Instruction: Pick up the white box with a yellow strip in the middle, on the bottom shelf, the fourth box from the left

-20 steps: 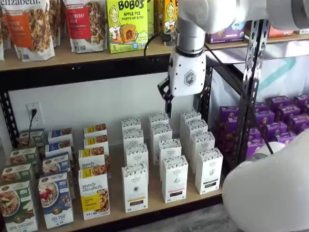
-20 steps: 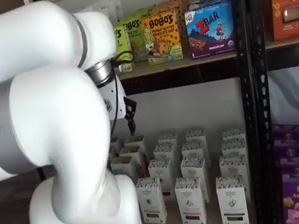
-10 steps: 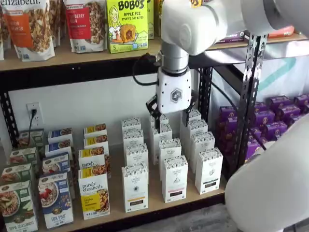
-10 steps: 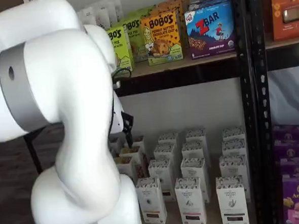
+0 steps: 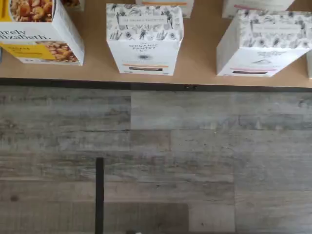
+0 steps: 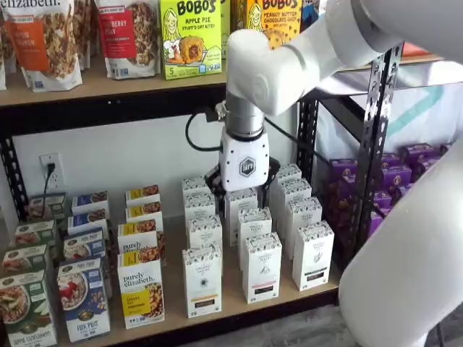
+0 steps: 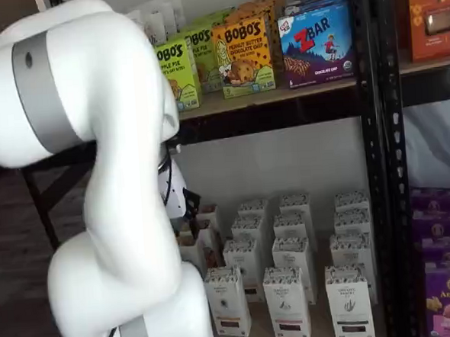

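Note:
The white box with a yellow strip stands upright at the front of the bottom shelf, first of the front white cartons. It also shows in the wrist view, behind the shelf's black rail, and in a shelf view. My gripper hangs fingers down above the back rows of white cartons, behind and right of that box. Its two black fingers stand apart with carton tops showing between them, and it holds nothing. In a shelf view the arm hides most of it.
A "purely elizabeth" box stands just left of the box. White cartons with a black strip stand right of it, one also in the wrist view. A black upright and purple boxes are further right. Grey plank floor lies in front.
The gripper has moved left and down, from beside the upright to just above the back white cartons. The arm has swung left with it. The boxes have not moved.

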`<state>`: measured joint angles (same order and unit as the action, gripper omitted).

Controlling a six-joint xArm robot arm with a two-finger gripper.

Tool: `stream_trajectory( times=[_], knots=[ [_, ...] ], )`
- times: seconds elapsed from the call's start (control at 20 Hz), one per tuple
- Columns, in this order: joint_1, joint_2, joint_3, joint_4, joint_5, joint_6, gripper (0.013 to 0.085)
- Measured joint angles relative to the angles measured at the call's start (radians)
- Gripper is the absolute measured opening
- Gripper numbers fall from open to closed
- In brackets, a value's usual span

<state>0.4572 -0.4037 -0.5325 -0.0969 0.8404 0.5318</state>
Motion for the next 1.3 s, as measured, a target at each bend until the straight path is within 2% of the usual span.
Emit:
stream_trajectory(
  times=[0.25, 0.45, 0.7, 1.0, 1.3],
  knots=[
    [0.002, 0.092, -0.018, -0.041, -0.051, 0.036, 0.0850],
    [-0.007, 0.154, -0.019, -0.046, -0.127, 0.037, 0.0850],
    [-0.018, 0.251, -0.026, -0.026, -0.244, 0.016, 0.0850],
    [-0.021, 0.397, -0.072, 0.012, -0.343, -0.016, 0.0850],
    [-0.021, 0.542, -0.139, 0.030, -0.423, -0.030, 0.0850]
  ],
)
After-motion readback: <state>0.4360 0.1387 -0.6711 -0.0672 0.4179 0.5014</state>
